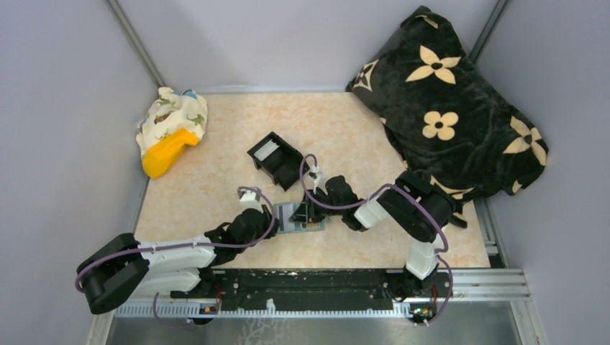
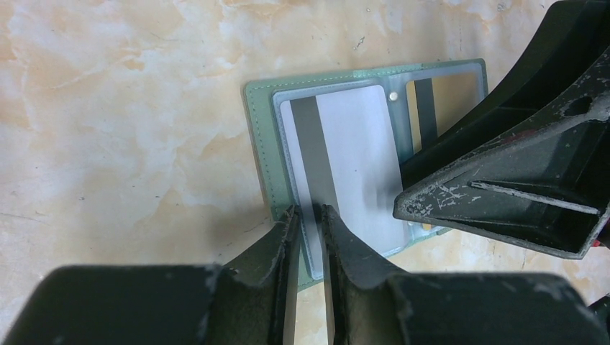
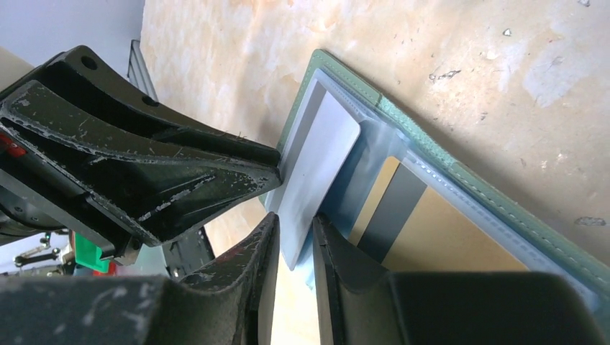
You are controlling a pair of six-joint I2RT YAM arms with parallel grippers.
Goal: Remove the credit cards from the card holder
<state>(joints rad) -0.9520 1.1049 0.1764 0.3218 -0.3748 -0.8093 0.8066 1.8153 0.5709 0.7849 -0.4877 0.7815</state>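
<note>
My R hand (image 3: 296, 223) narrow astride pale card (image 3: 320, 151), grip unclear; its long axis runs straight ahead; L hand (image 2: 310, 212) part open over wallet (image 2: 257, 144).

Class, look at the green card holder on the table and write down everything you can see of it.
The card holder is a small sage-green wallet, leather-like with stitched edges, lying open and flat on the marbled table. Inside are translucent blue-grey pockets and a small pale stud. One pocket holds a whitish card, the other a tan card; both cards carry a dark stripe. The left gripper is part open over the holder's near edge, while the right gripper straddles the whitish card's corner.
</note>
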